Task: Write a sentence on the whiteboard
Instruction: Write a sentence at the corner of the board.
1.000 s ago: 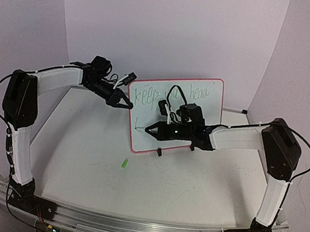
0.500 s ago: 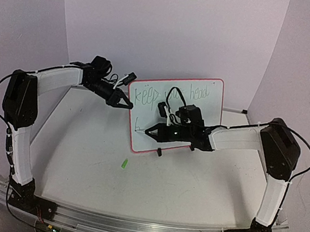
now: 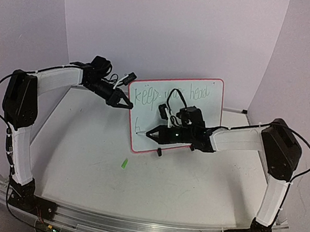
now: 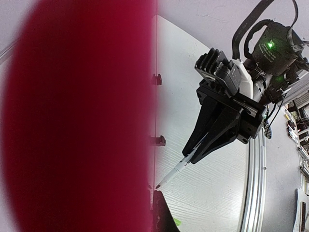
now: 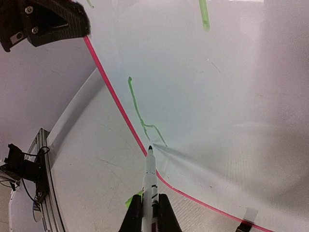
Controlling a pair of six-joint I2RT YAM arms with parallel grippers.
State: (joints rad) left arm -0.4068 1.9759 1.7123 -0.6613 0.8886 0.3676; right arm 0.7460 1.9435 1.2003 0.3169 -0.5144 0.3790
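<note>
The whiteboard stands tilted on black clip feet, with green handwriting along its top line. My left gripper is shut on its left rim. In the left wrist view that rim is a red blur, with one dark finger beside it. My right gripper is shut on a white marker. The marker's tip sits at the board, at the end of a fresh green stroke low on the left. The same marker shows in the left wrist view.
A green marker cap lies on the table in front of the board; it also shows as the cap behind the marker. Lilac walls close the back and sides. An aluminium rail runs along the near edge.
The green mark at the board's lower left has grown from a single down-stroke to a stroke with a small hump. My right gripper shifted slightly with the marker. The left arm has not moved.
</note>
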